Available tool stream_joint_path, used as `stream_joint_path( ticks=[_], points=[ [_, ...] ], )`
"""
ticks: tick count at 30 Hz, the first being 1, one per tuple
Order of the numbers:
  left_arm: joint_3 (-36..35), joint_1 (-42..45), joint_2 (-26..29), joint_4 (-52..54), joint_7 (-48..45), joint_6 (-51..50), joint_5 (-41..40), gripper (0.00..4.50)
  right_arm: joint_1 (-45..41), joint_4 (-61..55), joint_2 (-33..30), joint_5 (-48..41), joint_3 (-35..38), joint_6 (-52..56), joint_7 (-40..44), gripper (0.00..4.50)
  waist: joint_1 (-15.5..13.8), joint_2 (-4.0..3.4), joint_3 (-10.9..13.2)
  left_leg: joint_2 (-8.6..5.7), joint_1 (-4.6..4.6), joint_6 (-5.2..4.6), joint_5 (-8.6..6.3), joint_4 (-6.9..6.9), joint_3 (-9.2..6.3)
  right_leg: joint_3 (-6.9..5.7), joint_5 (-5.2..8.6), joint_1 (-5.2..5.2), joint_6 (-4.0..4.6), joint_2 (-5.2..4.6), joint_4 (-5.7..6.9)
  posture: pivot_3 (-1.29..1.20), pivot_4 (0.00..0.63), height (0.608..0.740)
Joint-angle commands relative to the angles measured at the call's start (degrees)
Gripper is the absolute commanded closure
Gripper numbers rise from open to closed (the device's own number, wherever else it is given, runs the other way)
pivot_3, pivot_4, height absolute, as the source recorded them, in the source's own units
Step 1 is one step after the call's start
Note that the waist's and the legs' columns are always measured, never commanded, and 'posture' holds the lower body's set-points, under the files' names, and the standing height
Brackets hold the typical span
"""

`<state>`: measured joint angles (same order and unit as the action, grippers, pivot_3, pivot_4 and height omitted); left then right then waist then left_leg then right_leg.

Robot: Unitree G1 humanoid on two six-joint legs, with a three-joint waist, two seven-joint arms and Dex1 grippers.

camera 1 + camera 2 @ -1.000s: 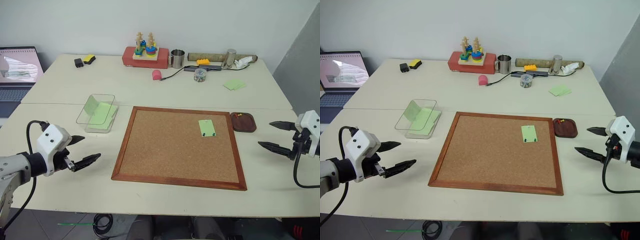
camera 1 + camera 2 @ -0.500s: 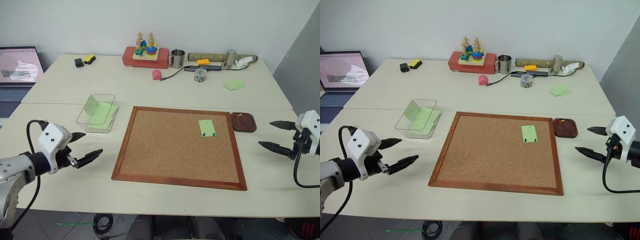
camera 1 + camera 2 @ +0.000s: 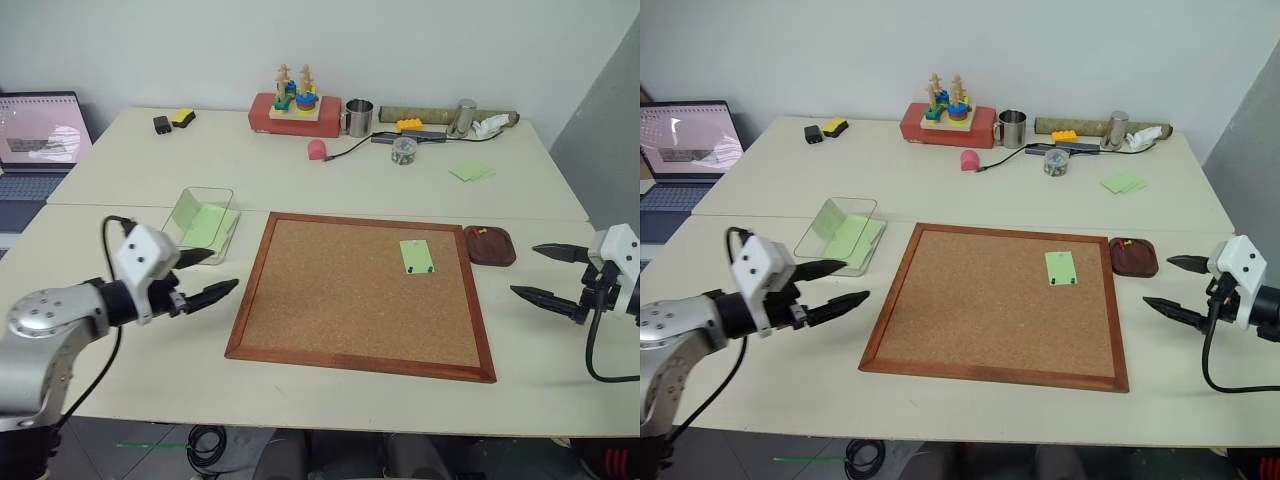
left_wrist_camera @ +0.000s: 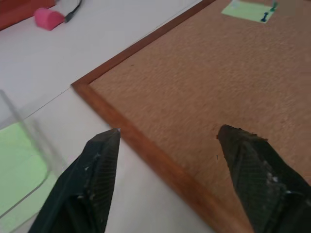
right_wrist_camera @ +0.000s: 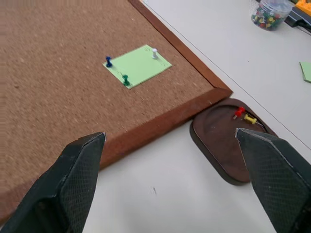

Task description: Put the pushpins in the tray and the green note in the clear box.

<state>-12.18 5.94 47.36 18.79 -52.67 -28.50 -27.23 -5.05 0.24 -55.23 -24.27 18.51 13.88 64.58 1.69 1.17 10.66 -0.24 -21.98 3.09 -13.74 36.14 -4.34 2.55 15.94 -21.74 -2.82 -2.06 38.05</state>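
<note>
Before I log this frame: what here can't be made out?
- Pushpins on the green note: mere dots in the head views.
- Clear box: cut off by the left wrist view's edge.
- Tray: far end behind the right gripper's finger.

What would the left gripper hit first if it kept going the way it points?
Most likely the cork board: the left gripper points at its near left frame edge, seen just ahead between the fingers in the wrist view. Its height above the table is unclear.
</note>
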Motion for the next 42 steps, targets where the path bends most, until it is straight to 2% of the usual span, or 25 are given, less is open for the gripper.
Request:
stream_joint_path(
  ticks=[1, 4, 9, 14, 23, 31, 37, 42],
  points=[
    [7.69, 3.62, -3.2, 4.51, 0.83, -0.67, 0.26, 2.0, -0.8, -4.91, 0.94, -2.71, 1.36, 2.44, -1.69, 0.0, -0.01, 0.01, 0.0, -0.01, -0.01, 0.0, 0.0, 0.01, 0.0, 0.0, -0.01, 0.0, -0.01, 0.0, 0.0, 0.0, 0.15, 0.74],
    [14.4, 7.61, -8.63, 2.7, 2.47, 0.1, 2.35, 2.61, -3.02, -6.3, 2.93, -3.4, -0.56, 4.63, -3.93, 0.0, 0.05, 0.01, 0.0, -0.06, 0.0, 0.0, 0.0, 0.03, -0.01, 0.0, -0.01, 0.01, -0.02, 0.03, 0.03, 0.0, 0.15, 0.74],
    [21.35, 12.35, -16.43, -5.72, 4.12, 4.49, 7.36, 3.69, -8.99, -4.22, 7.54, -1.53, -5.6, 5.61, -6.88, 0.0, 0.18, 0.01, 0.0, -0.05, 0.03, 0.0, 0.01, 0.1, -0.01, 0.02, -0.03, 0.02, -0.03, 0.09, 0.06, 0.0, 0.15, 0.74],
    [23.52, 14.75, -21.15, -14.21, 4.94, 9.32, 10.97, 4.47, -16.21, 0.35, 13.44, 1.23, -11.38, 5.32, -10.0, 0.0, 0.18, 0.01, 0.0, -0.05, 0.01, 0.0, 0.01, 0.14, -0.03, 0.01, -0.03, 0.01, -0.02, 0.12, 0.07, 0.0, 0.15, 0.74],
    [24.56, 15.58, -25.79, -22.46, 4.23, 13.0, 12.96, 4.47, -28.84, 14.78, 21.64, 8.84, -19.27, 4.88, -14.57, 0.0, 0.13, -0.01, -0.01, -0.09, -0.11, 0.01, 0.01, 0.19, -0.12, -0.07, -0.07, -0.05, -0.06, 0.06, 0.08, 0.0, 0.15, 0.74],
    [24.05, 14.05, -26.42, -22.88, 4.53, 13.39, 13.9, 4.47, -37.78, 33.86, 26.01, 14.99, -22.17, -2.43, -15.48, 0.0, 0.16, -0.01, -0.01, -0.11, -0.12, 0.0, 0.01, 0.18, -0.1, -0.06, -0.08, -0.08, -0.07, 0.04, 0.1, 0.0, 0.15, 0.74],
    [23.92, 13.31, -26.34, -22.06, 4.86, 13.13, 14.12, 4.47, -40.2, 40.36, 27.52, 17.09, -21.99, -6.89, -14.88, 0.0, 0.19, -0.01, -0.01, -0.11, -0.11, 0.0, 0.01, 0.18, -0.09, -0.06, -0.08, -0.09, -0.07, 0.04, 0.12, 0.0, 0.15, 0.74],
    [23.76, 12.94, -26.26, -21.53, 5.12, 12.76, 14.11, 4.5, -40.82, 42.72, 27.98, 17.49, -21.52, -9.68, -14.67, 0.92, 0.21, -0.02, -0.01, -0.11, -0.1, 0.01, 0.01, 0.18, -0.1, -0.06, -0.09, -0.09, -0.07, 0.04, 0.13, 0.0, 0.15, 0.74]
  ],
)
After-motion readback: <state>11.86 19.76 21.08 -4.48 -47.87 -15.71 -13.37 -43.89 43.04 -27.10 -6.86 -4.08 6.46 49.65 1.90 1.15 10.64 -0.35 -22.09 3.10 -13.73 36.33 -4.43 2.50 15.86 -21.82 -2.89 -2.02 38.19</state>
